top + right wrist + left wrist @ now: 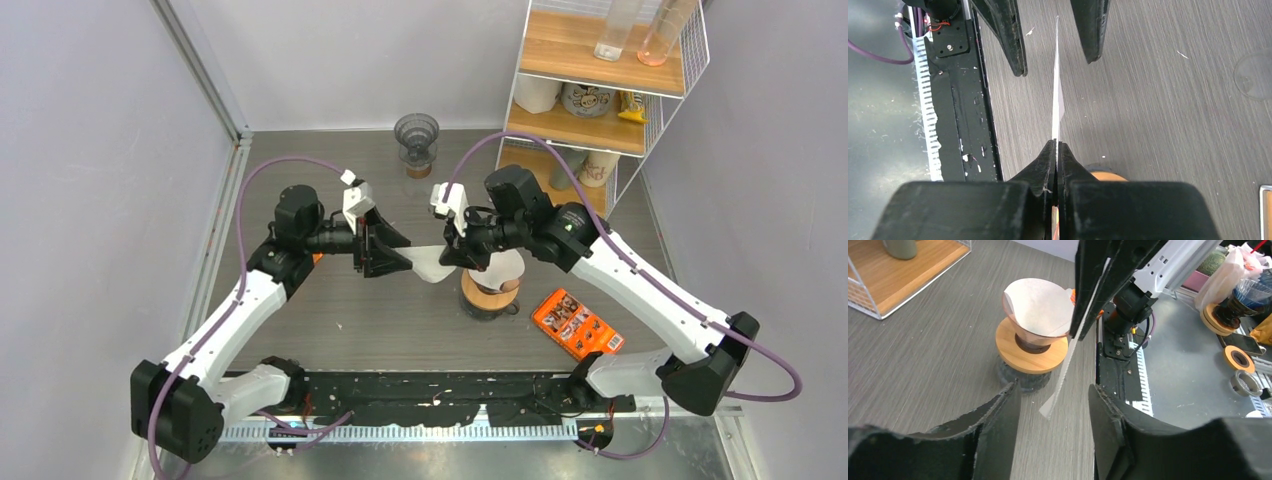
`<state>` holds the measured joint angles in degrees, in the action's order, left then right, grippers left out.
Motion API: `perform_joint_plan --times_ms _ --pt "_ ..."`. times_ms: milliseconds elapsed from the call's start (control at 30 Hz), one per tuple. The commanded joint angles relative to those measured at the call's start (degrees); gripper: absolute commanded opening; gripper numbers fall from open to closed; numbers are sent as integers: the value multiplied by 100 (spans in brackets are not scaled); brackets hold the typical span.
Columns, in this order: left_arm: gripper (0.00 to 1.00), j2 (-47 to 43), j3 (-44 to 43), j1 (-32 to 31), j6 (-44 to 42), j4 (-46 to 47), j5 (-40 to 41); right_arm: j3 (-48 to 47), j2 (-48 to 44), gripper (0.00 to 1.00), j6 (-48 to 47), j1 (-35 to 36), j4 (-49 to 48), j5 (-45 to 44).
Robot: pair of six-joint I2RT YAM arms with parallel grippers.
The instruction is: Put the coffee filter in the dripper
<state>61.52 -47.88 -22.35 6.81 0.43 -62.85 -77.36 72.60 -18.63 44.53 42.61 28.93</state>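
The flat-folded white paper coffee filter (1056, 102) isn't in yet; it hangs edge-on in the air, pinched tight at one end by my right gripper (1055, 144), while my left gripper (1054, 387) is spread wide, a finger either side of the free end, not touching. The clear cone dripper on its round wooden collar (1034, 335) sits just beside and below; looks like white paper is lining it already, can't be sure; so roughly halfway I'd say: lifted, not opened or seated.
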Motion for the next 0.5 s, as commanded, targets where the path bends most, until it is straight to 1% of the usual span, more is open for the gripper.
perform_joint_plan --times_ms 0,33,67,200,233,333,400,433,467 --pt "54 -61 -132 -141 -114 53 -281 -415 175 5 -455 50 233 -124" --pt "53 -61 -126 -173 -118 54 -270 -457 206 5 -487 53 267 -120" --pt "51 -60 -133 -204 -126 58 -259 -553 273 5 -552 57 329 -125" --pt "37 -29 -136 -260 -214 -24 -184 -771 448 5 -540 53 393 -224" --pt "34 -35 -143 -265 -272 -166 -126 -813 461 5 -542 62 403 -227" --pt "18 -76 -146 -270 -344 -301 72 -871 522 5 -588 67 434 -230" --pt "3 -114 -139 -274 -380 -330 80 -917 552 5 -589 60 463 -243" --pt "0 -136 -135 -285 -382 -318 80 -949 571 5 -589 63 491 -264" --pt "0 -160 -112 -294 -369 -275 85 -957 575 7 -593 64 497 -277"
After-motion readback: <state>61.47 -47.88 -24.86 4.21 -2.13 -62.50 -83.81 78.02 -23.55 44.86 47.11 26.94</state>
